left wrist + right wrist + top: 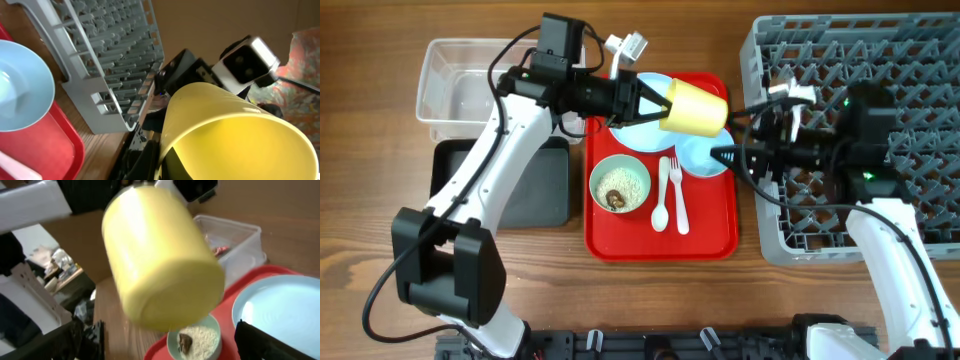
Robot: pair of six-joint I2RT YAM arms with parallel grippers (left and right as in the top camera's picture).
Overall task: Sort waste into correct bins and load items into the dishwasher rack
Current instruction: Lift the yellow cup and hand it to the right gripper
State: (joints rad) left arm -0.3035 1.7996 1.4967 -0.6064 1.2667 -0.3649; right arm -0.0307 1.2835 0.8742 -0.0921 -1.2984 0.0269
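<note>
Left gripper [660,104] pinches the yellow cup [696,108] by its rim, holding it on its side in the air over the red tray's [710,228] upper right corner. Right gripper [722,155], fingers spread, hovers at the tray's right edge, just beside the cup. This is likely a handover: next, the right gripper closes on the cup, bound for the dishwasher rack [932,90] right of the tray.

Left gripper [662,103] reaches rightward, clamped on the yellow cup [698,108] — right gripper [720,155] faces it, seemingly open.
</note>
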